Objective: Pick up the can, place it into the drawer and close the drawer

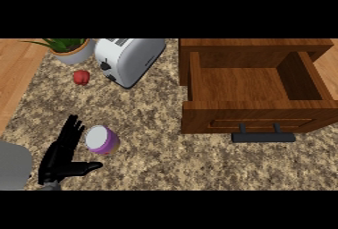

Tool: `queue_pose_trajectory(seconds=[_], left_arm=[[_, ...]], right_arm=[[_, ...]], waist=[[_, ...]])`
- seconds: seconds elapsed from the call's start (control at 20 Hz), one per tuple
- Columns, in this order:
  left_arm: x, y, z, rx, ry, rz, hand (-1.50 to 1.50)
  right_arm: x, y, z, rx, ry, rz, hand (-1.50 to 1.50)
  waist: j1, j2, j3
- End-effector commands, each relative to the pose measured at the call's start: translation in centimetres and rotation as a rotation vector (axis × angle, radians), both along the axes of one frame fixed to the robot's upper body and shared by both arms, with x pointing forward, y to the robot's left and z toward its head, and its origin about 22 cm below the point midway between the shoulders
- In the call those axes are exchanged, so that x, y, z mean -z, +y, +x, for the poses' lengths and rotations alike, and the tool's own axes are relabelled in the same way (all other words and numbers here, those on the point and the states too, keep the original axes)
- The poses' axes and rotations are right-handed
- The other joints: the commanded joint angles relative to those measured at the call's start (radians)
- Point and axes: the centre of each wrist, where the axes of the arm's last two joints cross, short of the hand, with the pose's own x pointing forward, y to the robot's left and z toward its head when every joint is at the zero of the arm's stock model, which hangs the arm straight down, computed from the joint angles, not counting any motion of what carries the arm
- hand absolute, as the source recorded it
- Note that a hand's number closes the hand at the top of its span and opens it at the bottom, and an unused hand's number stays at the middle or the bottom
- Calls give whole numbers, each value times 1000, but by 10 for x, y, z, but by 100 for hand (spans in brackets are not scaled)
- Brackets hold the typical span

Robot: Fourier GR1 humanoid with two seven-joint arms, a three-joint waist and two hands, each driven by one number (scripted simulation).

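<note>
A short purple can (102, 140) with a white lid stands upright on the speckled counter at the lower left. My left hand (61, 157) is just to its left, open. Its fingers point straight away from me alongside the can and its thumb sticks out to the right below the can, with a small gap showing. The wooden drawer (192, 76) at the right is pulled open and has nothing inside. Its dark handle (263, 137) faces me. My right hand does not show.
A white toaster (129, 58) lies at the back, left of the drawer. A potted plant (70, 49) stands at the back left, and a small red pepper (81, 77) lies in front of it. Bare counter lies between the can and the drawer.
</note>
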Motion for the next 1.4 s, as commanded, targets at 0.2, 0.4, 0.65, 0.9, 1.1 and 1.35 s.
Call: queue_pose_trajectory(seconds=[0.2, 0.4, 0.65, 0.9, 1.1, 1.35], left_arm=[[30, -6, -9, 15, 6, -23, -150], [43, -10, 5, 28, 24, -64, -150], [43, -19, 18, 39, 22, -85, -150], [45, -25, 26, 10, 32, -178, -150], [37, -41, 52, 60, 27, -231, 150], [39, -56, 37, 177, -18, -256, 150]], right_arm=[[-13, 6, -4, 8, -17, -8, -150], [-7, 15, -4, 6, 2, -14, -150], [-15, -9, 5, -8, 15, 4, -150], [-10, -5, -1, 3, 0, 1, -150], [-8, -13, -3, -7, -6, 8, -150], [2, -2, -10, -15, 5, 20, -150]], waist=[[1, 0, 0], [-2, 0, 0], [1, 0, 0], [1, 0, 0], [-2, 1, 0], [2, -2, 1]])
